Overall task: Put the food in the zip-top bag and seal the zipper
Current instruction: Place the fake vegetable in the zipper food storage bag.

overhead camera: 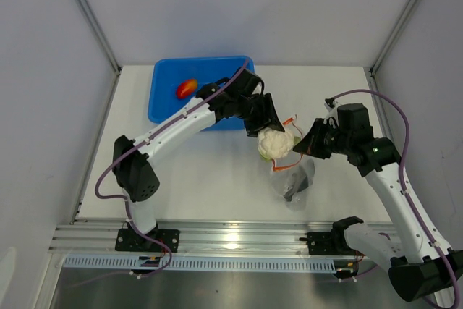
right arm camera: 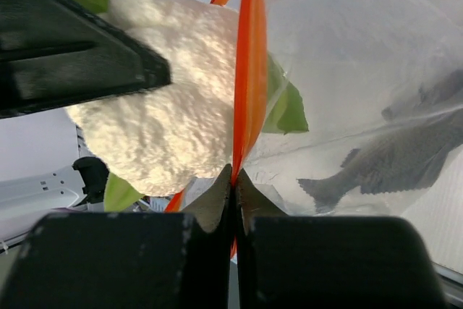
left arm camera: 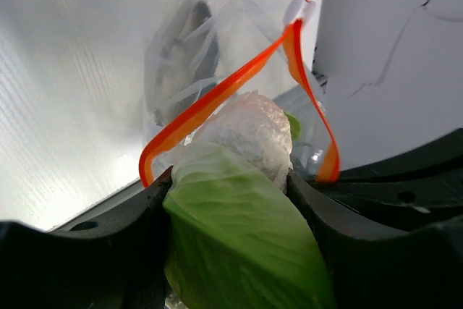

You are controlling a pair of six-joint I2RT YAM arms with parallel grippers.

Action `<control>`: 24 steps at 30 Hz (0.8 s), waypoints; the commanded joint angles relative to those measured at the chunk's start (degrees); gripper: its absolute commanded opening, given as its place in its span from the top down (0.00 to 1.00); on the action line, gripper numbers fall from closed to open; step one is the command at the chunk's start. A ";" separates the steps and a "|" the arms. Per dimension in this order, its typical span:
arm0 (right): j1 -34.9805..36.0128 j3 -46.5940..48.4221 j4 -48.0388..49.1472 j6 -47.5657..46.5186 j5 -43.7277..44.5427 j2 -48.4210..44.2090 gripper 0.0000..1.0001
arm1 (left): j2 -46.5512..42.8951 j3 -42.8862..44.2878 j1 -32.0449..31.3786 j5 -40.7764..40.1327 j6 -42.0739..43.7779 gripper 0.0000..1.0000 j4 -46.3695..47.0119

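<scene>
The white surface [overhead camera: 217, 193] carries a blue tub [overhead camera: 163, 103] at the back, left of centre, close to the work at centre. There the zip-top bag [overhead camera: 289, 197] is held up by its mouth: the right end effector [right arm camera: 235, 179] is pinched together on the zipper [left arm camera: 217, 103]. The left end effector [left arm camera: 231, 179], the nearer one, is clamped on the cauliflower [overhead camera: 275, 144], florets leading. The opening lies just ahead and below, its strip looping round the head, and clearance at the rim looks tight. A dark fish [right arm camera: 405, 153] lies inside, and a red pepper [overhead camera: 187, 88] waits in the tub.
</scene>
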 commanded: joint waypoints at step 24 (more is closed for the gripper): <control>0.24 1.66 2.13 3.85 0.42 1.23 1.00 | -10.93 -2.14 -2.49 3.42 -3.27 1.00 14.63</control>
